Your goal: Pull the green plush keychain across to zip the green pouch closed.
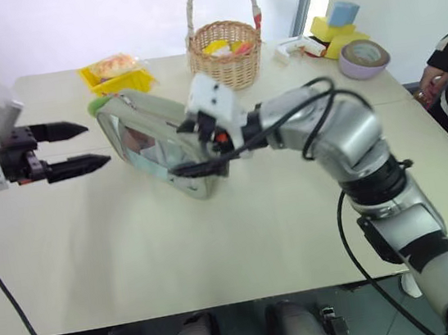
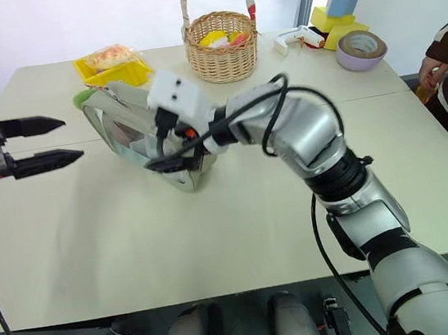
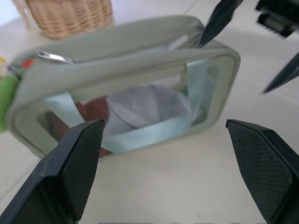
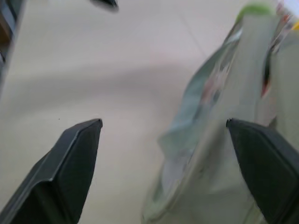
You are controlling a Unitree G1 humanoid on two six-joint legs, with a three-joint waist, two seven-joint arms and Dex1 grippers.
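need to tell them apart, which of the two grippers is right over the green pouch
The right gripper, whose fingers reach over the green pouch. The left gripper hovers open beside the pouch's keychain end, apart from it.

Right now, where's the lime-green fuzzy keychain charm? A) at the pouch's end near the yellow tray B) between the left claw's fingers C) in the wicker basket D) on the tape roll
A: the lime-green fuzzy keychain charm sits at the pale sage-green fabric pouch's end beside the yellow tray, apart from both claws.

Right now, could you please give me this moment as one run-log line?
left gripper: open, beside green pouch | right gripper: open at pouch | green plush keychain: at pouch's far-left end, ungrasped
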